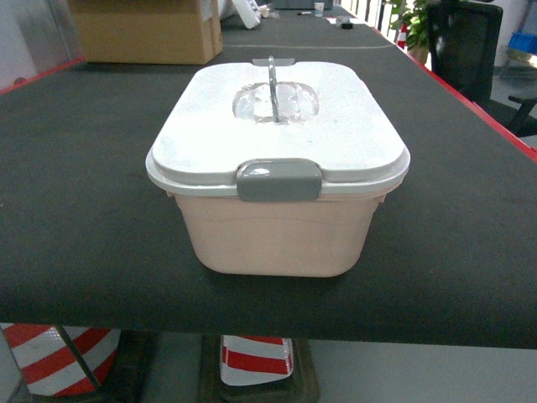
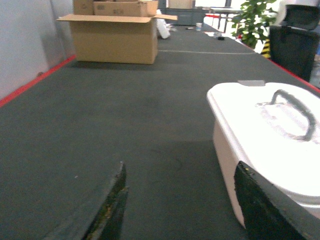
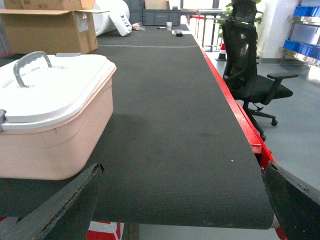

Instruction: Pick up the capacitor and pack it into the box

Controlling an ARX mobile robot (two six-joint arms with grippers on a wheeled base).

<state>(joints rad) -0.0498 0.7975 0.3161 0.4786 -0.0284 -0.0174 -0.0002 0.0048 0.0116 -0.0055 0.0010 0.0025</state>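
The box (image 1: 277,239) is a pale pink tub with a white lid (image 1: 277,126) shut on it, a grey clip latch (image 1: 278,181) at the front and a grey handle (image 1: 273,88) on top. It stands in the middle of the dark table. In the left wrist view the box (image 2: 225,160) lies to the right of my open left gripper (image 2: 180,200). The right wrist view has the box (image 3: 55,145) to the left of my open right gripper (image 3: 182,200). Nothing sits between either pair of fingers. No capacitor is in view. Neither gripper shows in the head view.
A brown cardboard carton (image 1: 147,29) stands at the table's far left. The table (image 1: 75,210) has a red edge (image 3: 235,105) on the right, with a black office chair (image 3: 250,75) beyond it. Striped red-and-white panels (image 1: 59,357) stand under the front edge.
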